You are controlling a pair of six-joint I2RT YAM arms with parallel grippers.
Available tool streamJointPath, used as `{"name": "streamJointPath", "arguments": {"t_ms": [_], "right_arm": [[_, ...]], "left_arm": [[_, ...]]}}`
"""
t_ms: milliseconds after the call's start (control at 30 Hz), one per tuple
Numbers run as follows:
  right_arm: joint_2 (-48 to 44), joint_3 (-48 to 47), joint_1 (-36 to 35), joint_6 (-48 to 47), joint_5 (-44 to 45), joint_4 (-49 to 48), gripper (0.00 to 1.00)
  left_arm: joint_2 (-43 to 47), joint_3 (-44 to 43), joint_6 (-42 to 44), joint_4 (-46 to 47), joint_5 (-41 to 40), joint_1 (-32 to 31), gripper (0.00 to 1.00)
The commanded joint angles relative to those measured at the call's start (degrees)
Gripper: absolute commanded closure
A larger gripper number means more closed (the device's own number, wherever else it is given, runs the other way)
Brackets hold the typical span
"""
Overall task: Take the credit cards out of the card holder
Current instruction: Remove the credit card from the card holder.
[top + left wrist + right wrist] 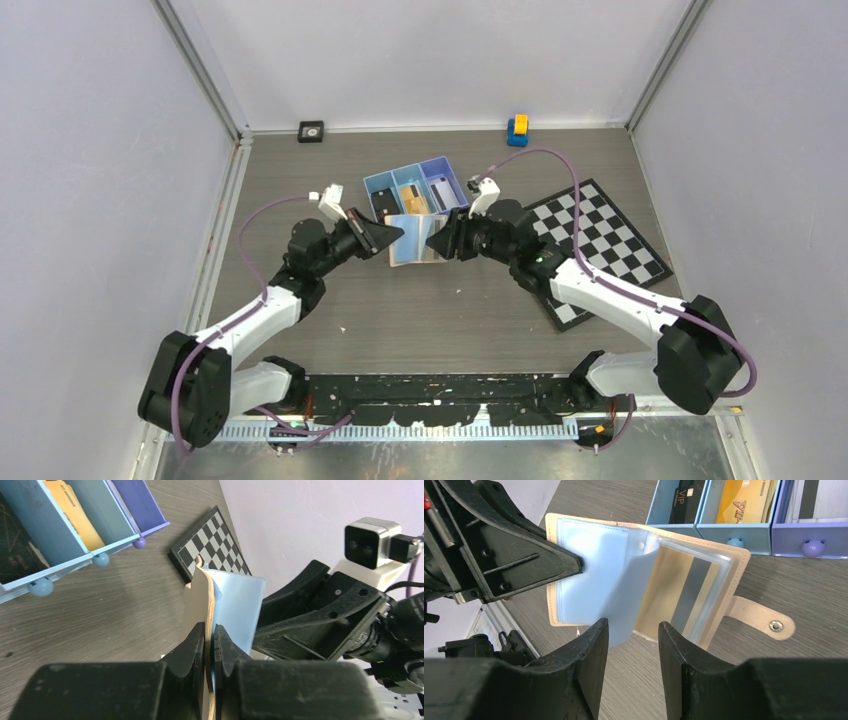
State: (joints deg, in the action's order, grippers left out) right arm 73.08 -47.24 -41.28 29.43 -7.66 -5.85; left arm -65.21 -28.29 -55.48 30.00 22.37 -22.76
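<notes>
- Grey tabletop (450, 310); tan leather-like folding card holder (729, 575) held open above it, near blue three-compartment tray (714, 531)
- gold card (684, 592) sits in limp, slick sleeve; likely best pinched at its free edge
- left gripper (210, 645) clamps cover; right gripper (633, 630) parted, astride pale-blue sleeve

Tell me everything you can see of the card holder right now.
The card holder is a tan, leather-looking wallet, open, with pale blue plastic sleeves inside. One sleeve holds a gold card with a grey stripe. A snap tab with a metal stud sticks out from one cover. The left gripper is shut on the other cover's edge; the right gripper stands open astride a turned sleeve. The blue tray stands just beyond it.
</notes>
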Motion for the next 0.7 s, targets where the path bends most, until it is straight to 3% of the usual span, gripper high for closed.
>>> {"name": "streamJointPath", "arguments": {"t_ms": [0, 233, 400, 433, 533, 667], "right_arm": [[1.53, -1.92, -0.35, -0.47, -2.18, -2.49, 0.54], [3.13, -1.53, -0.32, 0.77, -10.76, -7.36, 0.54], [2.89, -1.29, -0.32, 0.62, -9.77, -7.31, 0.53], [3.14, -1.47, -0.30, 0.65, -9.44, -7.07, 0.55], [4.54, -2.63, -0.37, 1.00, -9.18, -5.83, 0.76], [5.67, -3.29, -0.34, 1.50, -8.17, -5.23, 0.78]], "left_arm": [[-0.94, -2.82, -1.71, 7.59, 4.05, -0.02, 1.00], [-4.19, -3.61, -3.87, 10.64, 7.25, 0.00, 1.00], [-5.81, -3.72, -5.51, 13.07, 8.81, -0.05, 1.00], [-6.16, -3.78, -5.70, 13.61, 9.19, -0.01, 1.00], [-7.11, -4.18, -6.24, 14.50, 10.63, -0.01, 0.99], [-9.02, -5.08, -6.94, 15.32, 12.23, -0.29, 0.95]]}}
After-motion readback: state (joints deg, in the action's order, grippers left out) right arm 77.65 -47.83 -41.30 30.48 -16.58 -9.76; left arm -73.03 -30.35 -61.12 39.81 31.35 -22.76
